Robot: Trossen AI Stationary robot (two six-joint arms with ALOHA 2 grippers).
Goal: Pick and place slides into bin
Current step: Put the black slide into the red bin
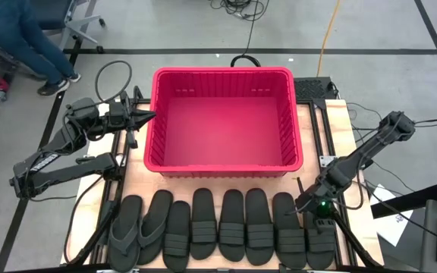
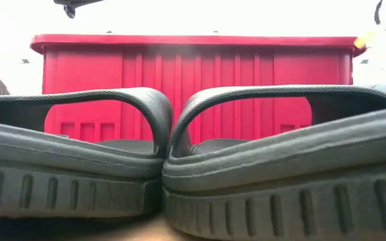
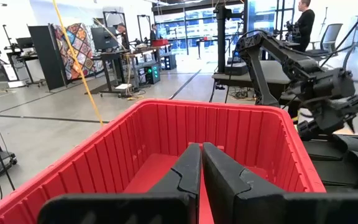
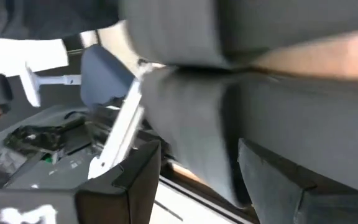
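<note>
**Sandals lined up, basket bare as two arms flank the table**

Seen from above, a red bin (image 1: 224, 121) sits at the middle of a pale wooden table (image 1: 345, 125) edged by a black frame, its floor showing nothing inside. Along the near edge of the table a row of dark slides (image 1: 218, 226) lies side by side, heels toward the bin; the two at the left end of the row have thong-style straps, the rest wide ribbed bands. From table height, two of those slides (image 2: 179, 161) fill the foreground, pressed against each other, the ribbed red wall of the bin (image 2: 193, 80) rising behind them.

The left gripper (image 1: 149, 116) hangs just outside the bin's left wall, about halfway along it, its fingers (image 3: 194, 177) pressed together on nothing, pointing across the bin. The right gripper (image 1: 303, 203) is low at the right end of the row, right over the last slides; its fingers are partly open.

The table stands on a grey concrete floor crossed by dark tape lines and cables. A person's legs (image 1: 33, 45) show at the far left. The left wrist view shows an open workshop with desks, monitors, a yellow cord and a person (image 3: 303, 25) standing.
</note>
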